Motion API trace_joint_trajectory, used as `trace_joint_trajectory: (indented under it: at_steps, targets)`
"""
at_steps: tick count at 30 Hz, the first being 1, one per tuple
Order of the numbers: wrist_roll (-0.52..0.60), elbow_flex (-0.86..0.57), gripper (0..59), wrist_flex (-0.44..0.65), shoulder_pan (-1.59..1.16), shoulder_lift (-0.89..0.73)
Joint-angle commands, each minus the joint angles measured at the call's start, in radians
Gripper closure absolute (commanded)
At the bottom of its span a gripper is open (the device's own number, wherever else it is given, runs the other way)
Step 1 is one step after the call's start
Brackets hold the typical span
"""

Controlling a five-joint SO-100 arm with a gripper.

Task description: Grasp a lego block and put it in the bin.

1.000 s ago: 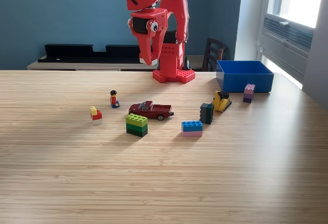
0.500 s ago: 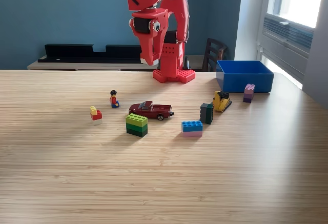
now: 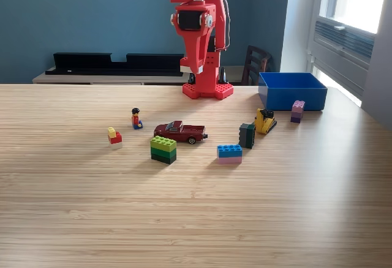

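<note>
The gripper [image 3: 197, 70] is held high above the table [image 3: 196, 219], and its fingers are nearly closed. The bin [image 3: 293, 90] is seen lower, well apart, toward the exterior view's right, near 1 purple block [image 3: 297, 111].

No legible text anywhere.

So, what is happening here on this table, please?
A red robot arm stands at the far edge of a wooden table, with its gripper raised in the air and holding a small block. Several toy blocks, a small car and a little figure lie spread on the table. The blue bin sits at the exterior view's right, and no block can be seen inside it. A block has already been grasped.
</note>
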Motion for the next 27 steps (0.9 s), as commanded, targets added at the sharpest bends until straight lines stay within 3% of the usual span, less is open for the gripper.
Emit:
trace_joint_trajectory:
  at_steps: [1, 13, 22, 27]
  targets:
    - [-0.005, -0.083, 58.5, 0.017, -0.215, 0.023]
    - [0.002, -0.072, 58.5, 0.017, -0.871, 0.012]
    - [0.097, -0.023, 58.5, 0.012, -1.388, 0.008]
    - [0.112, 0.006, 58.5, -0.040, -1.539, 0.008]
